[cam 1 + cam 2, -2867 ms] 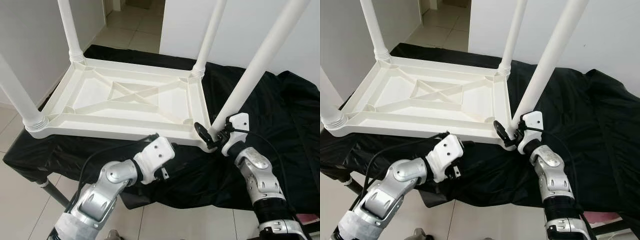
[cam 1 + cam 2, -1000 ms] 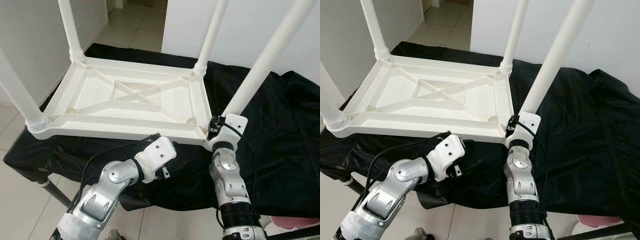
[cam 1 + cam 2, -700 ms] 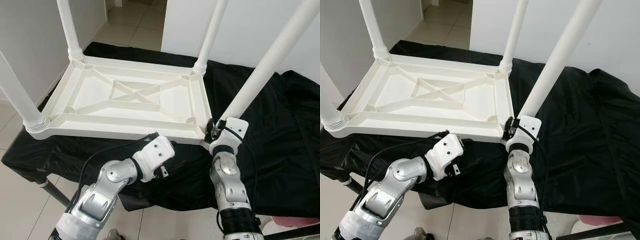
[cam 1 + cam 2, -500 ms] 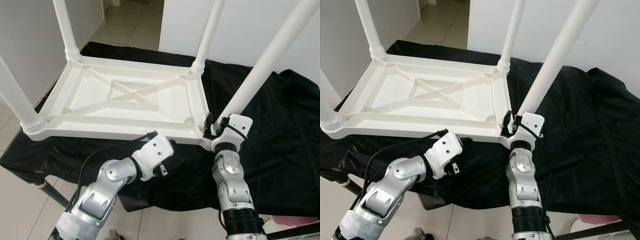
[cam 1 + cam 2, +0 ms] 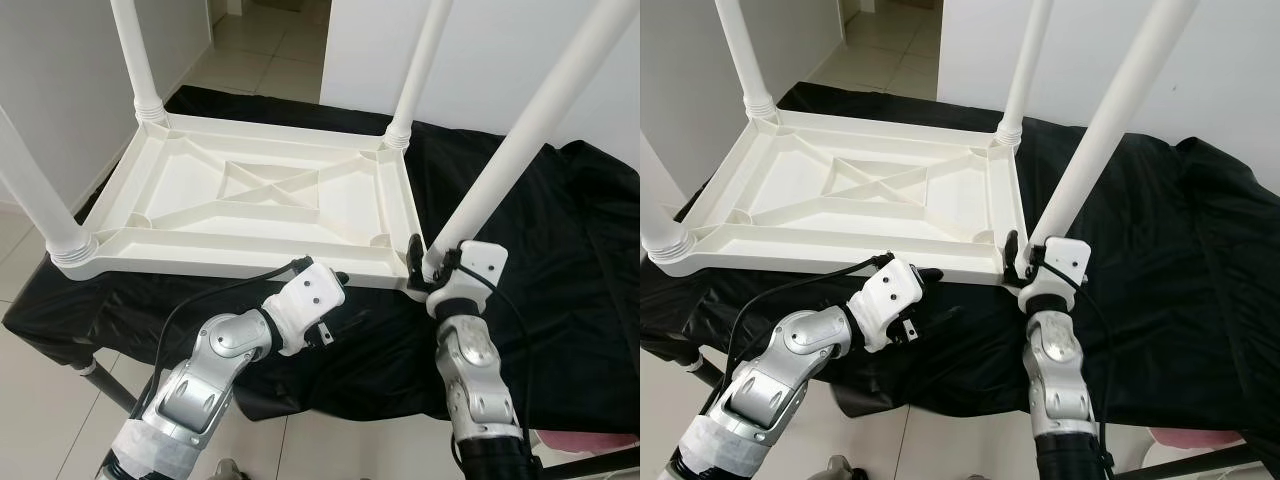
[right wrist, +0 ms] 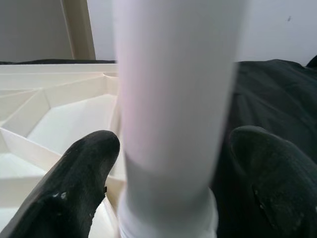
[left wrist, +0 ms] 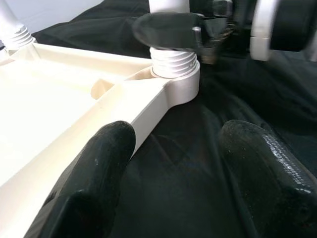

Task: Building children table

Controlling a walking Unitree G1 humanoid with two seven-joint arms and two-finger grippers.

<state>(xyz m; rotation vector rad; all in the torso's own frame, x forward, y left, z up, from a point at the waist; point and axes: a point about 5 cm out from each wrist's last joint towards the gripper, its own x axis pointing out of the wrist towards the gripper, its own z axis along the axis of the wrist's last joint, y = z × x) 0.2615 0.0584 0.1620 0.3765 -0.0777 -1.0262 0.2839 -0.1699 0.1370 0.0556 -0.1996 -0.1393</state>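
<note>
A white plastic children's table (image 5: 250, 205) lies upside down on a bench draped in wrinkled black cloth (image 5: 560, 260), its flat top against the cloth and its ribbed underside facing up. The rectangular frame runs its long axis from nine o'clock to three o'clock across the head view, with an X-shaped brace moulded in the middle. Four smooth, round white legs rise from ridged collars at the corners, pointing upward: one at the near left corner (image 5: 35, 190), one at the far left (image 5: 138, 55), one at the far right (image 5: 415, 70), and the near right leg (image 5: 520, 140), which leans toward one o'clock.

The left gripper (image 7: 173, 163), on a silver arm with a white wrist housing, hovers at six o'clock of the table's near edge, just beside the rim. Its two rounded black fingers (image 7: 94, 173) are spread apart, holding nothing, over the dark cloth.

The right gripper (image 6: 168, 163) is at the near right corner, at about four o'clock of the frame. Its black fingers (image 6: 74, 183) sit either side of the near right leg just above the threaded collar; I cannot tell whether they press on it.

Pale floor tiles (image 5: 30, 400) show below the bench, and white walls (image 5: 60, 90) stand behind.
</note>
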